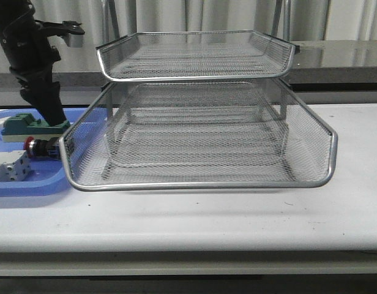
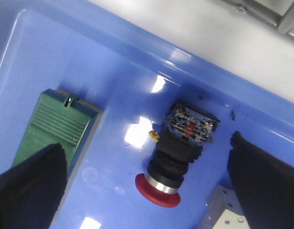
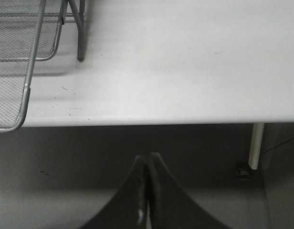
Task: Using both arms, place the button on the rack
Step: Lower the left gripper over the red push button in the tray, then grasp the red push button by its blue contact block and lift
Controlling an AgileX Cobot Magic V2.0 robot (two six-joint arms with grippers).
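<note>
A flat blue plastic tray (image 1: pixel 29 184) holds a ribbed green block (image 1: pixel 30 125); nearer the tray's front sits what looks like a white terminal block (image 1: pixel 11 166).

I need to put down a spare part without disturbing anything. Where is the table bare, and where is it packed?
Bare: the white table in front of the rack, and the strip to the rack's right, by the edge. Crowded: the blue tray at left, where the button, green block and a white part lie close, with the left end effector open above the button.
</note>
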